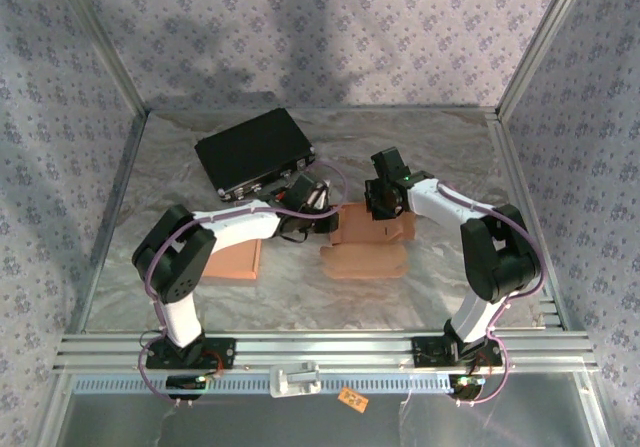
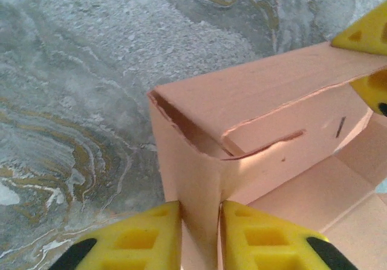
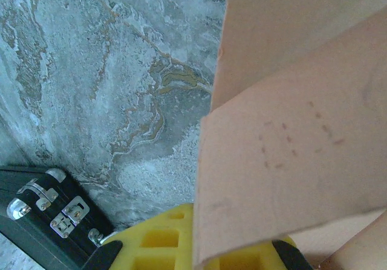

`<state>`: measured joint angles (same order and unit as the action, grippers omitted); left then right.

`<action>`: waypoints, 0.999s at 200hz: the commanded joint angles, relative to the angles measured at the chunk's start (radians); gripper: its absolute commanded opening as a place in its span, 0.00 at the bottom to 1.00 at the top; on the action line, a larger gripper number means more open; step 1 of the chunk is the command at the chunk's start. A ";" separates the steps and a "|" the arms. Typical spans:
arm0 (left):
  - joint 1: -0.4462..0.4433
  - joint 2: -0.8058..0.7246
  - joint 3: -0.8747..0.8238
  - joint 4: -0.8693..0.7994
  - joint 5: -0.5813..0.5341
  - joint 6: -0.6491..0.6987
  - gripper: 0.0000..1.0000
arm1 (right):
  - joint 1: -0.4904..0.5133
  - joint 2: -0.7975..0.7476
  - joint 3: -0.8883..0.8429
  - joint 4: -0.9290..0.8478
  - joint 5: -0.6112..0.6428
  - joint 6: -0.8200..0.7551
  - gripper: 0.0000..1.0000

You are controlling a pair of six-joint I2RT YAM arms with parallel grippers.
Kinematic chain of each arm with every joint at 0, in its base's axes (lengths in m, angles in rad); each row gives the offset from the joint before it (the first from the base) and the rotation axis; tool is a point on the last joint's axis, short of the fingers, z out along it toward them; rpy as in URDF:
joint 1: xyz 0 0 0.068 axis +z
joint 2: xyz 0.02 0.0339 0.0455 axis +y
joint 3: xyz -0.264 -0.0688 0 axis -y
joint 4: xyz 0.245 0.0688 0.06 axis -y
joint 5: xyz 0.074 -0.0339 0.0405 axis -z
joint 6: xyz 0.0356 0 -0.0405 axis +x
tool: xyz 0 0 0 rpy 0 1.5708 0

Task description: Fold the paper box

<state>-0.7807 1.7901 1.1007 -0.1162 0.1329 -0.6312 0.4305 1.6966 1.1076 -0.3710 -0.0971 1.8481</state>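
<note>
The pink paper box (image 1: pixel 368 239) sits half-formed at the middle of the table, its walls raised and a flap lying flat toward the near side. My left gripper (image 1: pixel 322 217) meets it from the left. In the left wrist view its yellow fingers (image 2: pixel 139 240) stand on both sides of a folded corner wall of the box (image 2: pixel 254 125), and the left gripper (image 2: pixel 201 234) is closing on it. My right gripper (image 1: pixel 386 203) is at the box's far edge, shut on a wall panel (image 3: pixel 290 137) that covers most of its yellow fingers (image 3: pixel 157 240). Its fingertips (image 2: pixel 363 34) straddle the wall's top edge.
A black hard case (image 1: pixel 255 152) with metal latches (image 3: pixel 66 212) lies at the back left. A stack of flat pink cardboard (image 1: pixel 232 259) rests under the left arm's forearm. The marbled foil table cover (image 1: pixel 440 142) stretches behind and to the right.
</note>
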 commanded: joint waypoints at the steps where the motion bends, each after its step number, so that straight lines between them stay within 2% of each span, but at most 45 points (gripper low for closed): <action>1: -0.013 0.024 0.035 -0.023 -0.068 -0.006 0.14 | 0.009 0.007 -0.016 -0.047 -0.026 0.019 0.00; 38: -0.039 0.022 0.052 -0.065 -0.122 -0.012 0.00 | 0.010 0.008 -0.015 -0.043 -0.026 0.026 0.00; 63: -0.055 0.013 0.054 -0.088 -0.173 -0.033 0.00 | 0.015 0.010 -0.012 -0.038 -0.027 0.031 0.00; 82: -0.061 0.015 0.056 -0.086 -0.172 -0.029 0.00 | 0.015 0.013 -0.015 -0.035 -0.031 0.034 0.00; 98: -0.061 0.010 0.054 -0.066 -0.157 -0.020 0.18 | 0.016 0.012 -0.020 -0.035 -0.032 0.033 0.00; 113: -0.055 -0.009 0.039 -0.034 -0.133 -0.016 0.22 | 0.014 0.007 -0.025 -0.037 -0.024 0.028 0.00; 151: -0.007 -0.059 -0.005 0.004 0.022 -0.013 0.35 | 0.009 0.004 -0.026 -0.040 -0.010 -0.001 0.00; 158: 0.002 -0.074 -0.015 0.020 0.062 -0.018 0.49 | 0.010 0.003 -0.024 -0.042 -0.006 -0.009 0.00; 171: 0.008 -0.109 -0.011 -0.011 0.083 -0.020 0.67 | 0.010 -0.002 -0.023 -0.046 0.007 -0.016 0.00; 187: 0.008 -0.140 0.025 -0.142 0.005 -0.060 0.69 | 0.011 -0.011 -0.023 -0.038 0.018 -0.018 0.00; 200: 0.017 -0.139 0.042 -0.192 0.008 -0.109 0.69 | 0.017 -0.017 -0.023 -0.035 0.030 -0.018 0.00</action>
<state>-0.7696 1.7016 1.0901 -0.1879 0.1387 -0.6731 0.4362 1.6966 1.0946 -0.3714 -0.1017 1.8439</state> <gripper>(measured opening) 0.692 0.056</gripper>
